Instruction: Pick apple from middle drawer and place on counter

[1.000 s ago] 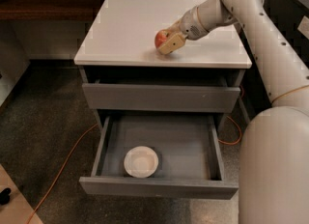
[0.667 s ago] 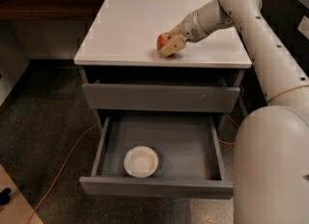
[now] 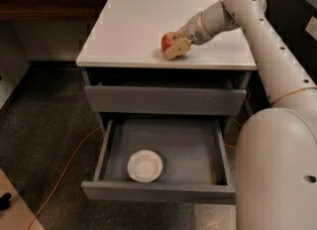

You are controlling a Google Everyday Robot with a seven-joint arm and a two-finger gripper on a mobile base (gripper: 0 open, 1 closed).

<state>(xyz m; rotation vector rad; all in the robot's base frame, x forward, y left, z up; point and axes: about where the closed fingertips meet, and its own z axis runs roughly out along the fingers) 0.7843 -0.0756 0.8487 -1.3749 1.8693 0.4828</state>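
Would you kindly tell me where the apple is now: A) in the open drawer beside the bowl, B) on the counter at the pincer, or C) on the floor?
B: the apple rests on the counter at the pincer, while the open middle drawer holds only the white bowl.

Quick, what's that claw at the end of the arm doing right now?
Gripper: opening at the apple, low over the counter.

Dark speckled floor point(image 3: 44, 125) with an orange cable point(image 3: 74, 164), dark wooden shelf point(image 3: 49, 7) behind.
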